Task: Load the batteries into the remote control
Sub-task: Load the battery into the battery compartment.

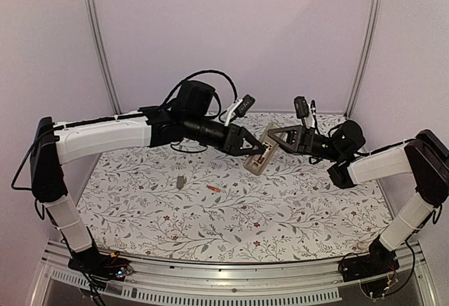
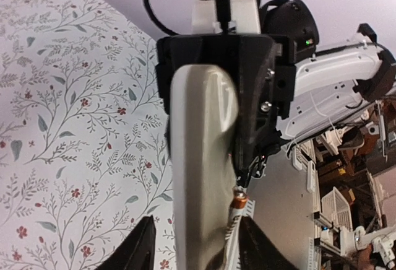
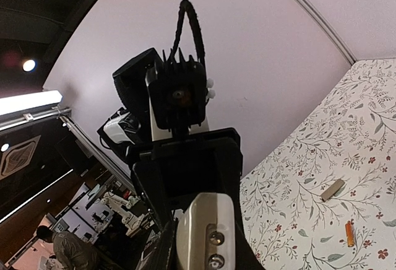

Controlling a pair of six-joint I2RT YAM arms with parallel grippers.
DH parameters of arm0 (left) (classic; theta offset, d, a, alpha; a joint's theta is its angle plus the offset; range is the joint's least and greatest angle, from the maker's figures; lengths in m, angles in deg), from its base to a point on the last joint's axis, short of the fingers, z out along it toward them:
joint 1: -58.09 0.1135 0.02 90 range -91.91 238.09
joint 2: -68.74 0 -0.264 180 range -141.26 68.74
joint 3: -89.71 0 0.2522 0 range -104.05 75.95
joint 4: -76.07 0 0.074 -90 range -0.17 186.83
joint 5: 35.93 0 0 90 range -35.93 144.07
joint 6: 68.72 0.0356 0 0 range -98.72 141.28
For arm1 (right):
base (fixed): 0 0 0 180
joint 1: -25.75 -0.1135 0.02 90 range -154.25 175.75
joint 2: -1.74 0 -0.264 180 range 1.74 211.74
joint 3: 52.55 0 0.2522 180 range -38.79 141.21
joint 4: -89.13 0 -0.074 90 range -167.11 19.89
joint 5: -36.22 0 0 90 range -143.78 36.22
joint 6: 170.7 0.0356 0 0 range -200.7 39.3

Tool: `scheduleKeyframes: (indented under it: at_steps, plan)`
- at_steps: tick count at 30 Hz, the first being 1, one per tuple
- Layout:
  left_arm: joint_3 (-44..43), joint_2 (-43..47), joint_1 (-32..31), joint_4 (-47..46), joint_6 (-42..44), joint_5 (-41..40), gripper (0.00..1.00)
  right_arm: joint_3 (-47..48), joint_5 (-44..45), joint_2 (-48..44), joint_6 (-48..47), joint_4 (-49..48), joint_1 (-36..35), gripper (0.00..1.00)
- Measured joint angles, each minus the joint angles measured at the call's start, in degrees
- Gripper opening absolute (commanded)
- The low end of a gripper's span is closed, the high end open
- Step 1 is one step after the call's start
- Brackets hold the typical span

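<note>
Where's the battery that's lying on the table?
Top view: the battery lies on the table near its middle, just right of the small grey piece, nearer the arm bases than the raised remote.

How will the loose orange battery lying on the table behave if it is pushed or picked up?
The battery is a small round cylinder lying on its side, so it will probably roll if pushed across its length. It looks very thin and short, so it may easily slip out of a grip.

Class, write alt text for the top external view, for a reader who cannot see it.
Above a floral table, the right tool grips a remote control while the left tool meets it from the other side. An orange battery and a small grey piece lie on the table, nearer the viewer.
</note>
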Motion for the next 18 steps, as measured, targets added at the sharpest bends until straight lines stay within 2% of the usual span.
scheduleKeyframes:
  at_steps: [5, 6, 11, 18]
  plan:
    - [7.4, 2.4, 0.0, -6.7, -2.4, -4.0, 0.89, 0.0, 1.6, -0.7, -2.2, 1.7, 0.0, 0.00]
    - [9.9, 3.5, 0.1, -9.0, -3.3, -5.3, 0.92, 0.0, 2.4, -1.2, -2.8, 2.5, 0.0, 0.00]
    - [21.2, 8.1, -0.5, -22.3, -9.6, -12.2, 0.97, 0.0, 6.5, -3.2, -5.5, 3.8, 0.0, 0.00]
    - [25.9, 8.8, -3.4, -35.7, -17.7, -22.2, 0.99, 0.0, 11.1, -3.4, -6.2, 3.1, 0.0, 0.00]
